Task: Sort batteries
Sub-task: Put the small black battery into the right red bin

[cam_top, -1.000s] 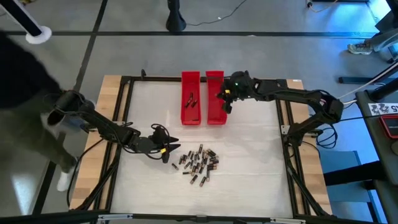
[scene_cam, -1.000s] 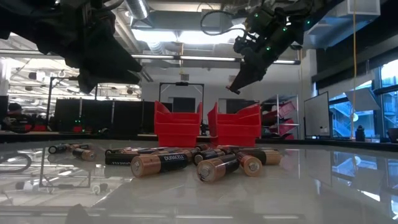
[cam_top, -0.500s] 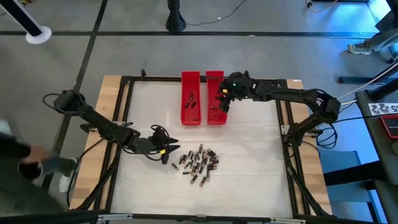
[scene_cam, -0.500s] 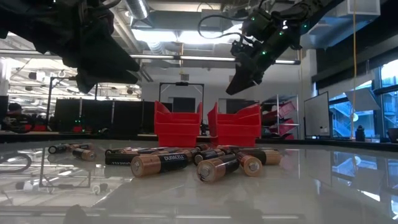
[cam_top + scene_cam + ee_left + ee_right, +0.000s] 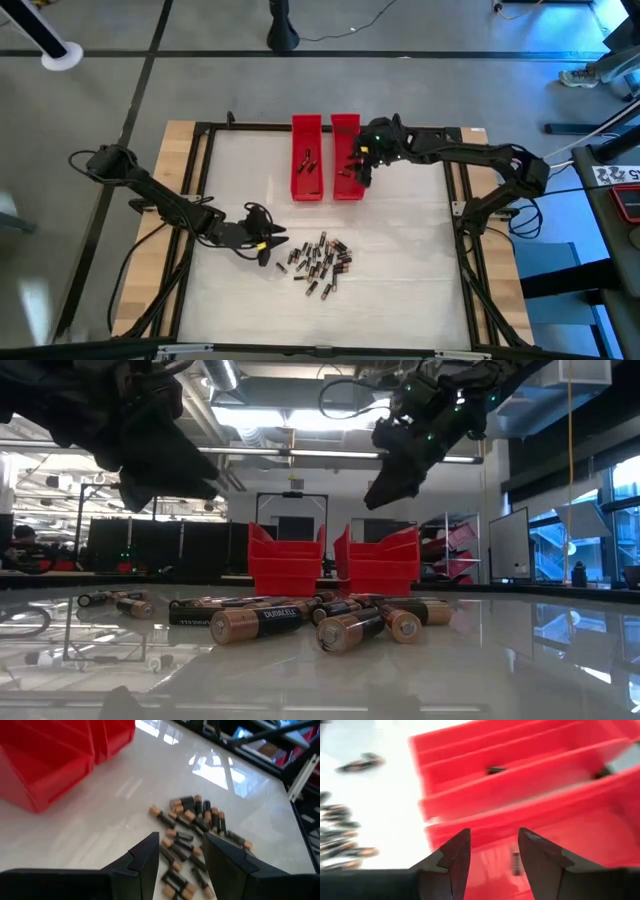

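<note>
A loose pile of batteries lies on the white table top, dark cylinders with coppery ends. My left gripper hovers just left of the pile, open, nothing between its fingers. Two long red trays stand side by side at the far middle: the left tray and the right tray. My right gripper hangs open over the right tray's near part. One battery lies on that tray's floor below it. Further batteries lie in the left tray.
A black frame runs around the table top, with wooden edges outside it. Two stray batteries lie apart from the pile, toward the left in the low view. Bare white table lies between the trays and the pile.
My right gripper has shifted a little toward the table's near side, staying above the right tray. My left arm has kept still. The battery pile has not moved.
</note>
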`<state>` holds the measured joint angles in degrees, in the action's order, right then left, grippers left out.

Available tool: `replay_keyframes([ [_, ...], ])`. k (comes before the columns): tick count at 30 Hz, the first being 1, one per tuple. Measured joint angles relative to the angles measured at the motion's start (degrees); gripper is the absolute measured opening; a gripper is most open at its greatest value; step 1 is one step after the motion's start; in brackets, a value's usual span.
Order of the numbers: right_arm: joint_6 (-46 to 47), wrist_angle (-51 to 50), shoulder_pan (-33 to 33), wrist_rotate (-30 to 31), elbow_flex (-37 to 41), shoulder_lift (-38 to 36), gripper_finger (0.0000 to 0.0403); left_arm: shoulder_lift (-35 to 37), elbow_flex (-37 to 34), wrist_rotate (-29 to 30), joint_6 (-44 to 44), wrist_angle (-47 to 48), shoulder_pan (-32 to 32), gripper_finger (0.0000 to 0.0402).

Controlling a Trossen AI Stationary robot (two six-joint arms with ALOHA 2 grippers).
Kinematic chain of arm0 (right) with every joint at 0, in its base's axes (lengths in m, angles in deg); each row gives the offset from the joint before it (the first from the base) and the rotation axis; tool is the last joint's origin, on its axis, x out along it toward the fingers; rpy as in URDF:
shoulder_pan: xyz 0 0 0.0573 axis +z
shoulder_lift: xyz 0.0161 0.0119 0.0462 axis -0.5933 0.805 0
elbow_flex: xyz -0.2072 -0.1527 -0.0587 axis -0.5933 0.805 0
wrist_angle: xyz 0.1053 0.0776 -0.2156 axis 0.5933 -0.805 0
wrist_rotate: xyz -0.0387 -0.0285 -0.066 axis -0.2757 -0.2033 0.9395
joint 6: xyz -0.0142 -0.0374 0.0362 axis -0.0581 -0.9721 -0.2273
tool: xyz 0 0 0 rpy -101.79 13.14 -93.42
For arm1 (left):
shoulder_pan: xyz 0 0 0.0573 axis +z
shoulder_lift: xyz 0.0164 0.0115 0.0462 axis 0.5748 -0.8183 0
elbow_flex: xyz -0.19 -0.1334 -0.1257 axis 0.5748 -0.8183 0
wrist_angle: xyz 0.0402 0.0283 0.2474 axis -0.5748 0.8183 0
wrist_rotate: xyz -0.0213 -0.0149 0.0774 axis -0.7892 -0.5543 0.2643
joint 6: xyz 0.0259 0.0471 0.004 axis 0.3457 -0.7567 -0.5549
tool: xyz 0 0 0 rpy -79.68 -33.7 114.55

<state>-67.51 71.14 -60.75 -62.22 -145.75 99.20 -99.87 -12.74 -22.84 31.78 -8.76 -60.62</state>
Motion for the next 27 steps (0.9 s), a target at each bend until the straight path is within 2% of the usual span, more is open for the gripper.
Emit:
replay_keyframes([
  [6, -0.08, -3.32, 8.69, -1.87, -0.02, -1.93, 0.0167, 0.0, 0.31, -3.86, 7.91, 6.06, 0.09, 0.0141],
  [10, -0.19, -4.18, 16.08, -0.3, -0.02, -1.99, 0.0168, 0.0, 3.77, -5.08, 13.87, 17.17, 0.13, 0.0141],
  [13, -0.05, -4.61, 21.54, 2.84, -0.02, -1.99, 0.0168, 0.0, 8.74, -5.12, 18.1, 30.68, 0.48, 0.0141],
  [16, 0.31, -4.84, 26.63, 6.42, -0.02, -1.99, 0.0168, 0.0, 13.64, -4.82, 18.52, 41.05, 0.83, 0.0141],
  [20, 0.45, -3.79, 32.19, 11.08, -0.02, -1.76, 0.0168, 0.0, 17.48, -4.67, 17.19, 48.49, 2.12, 0.0141],
  [27, 1.84, -0.66, 38.56, 17.03, -0.02, -0.03, 0.0168, 0.0, 18.22, -7.57, 21.09, 56.41, 4.76, 0.014],
])
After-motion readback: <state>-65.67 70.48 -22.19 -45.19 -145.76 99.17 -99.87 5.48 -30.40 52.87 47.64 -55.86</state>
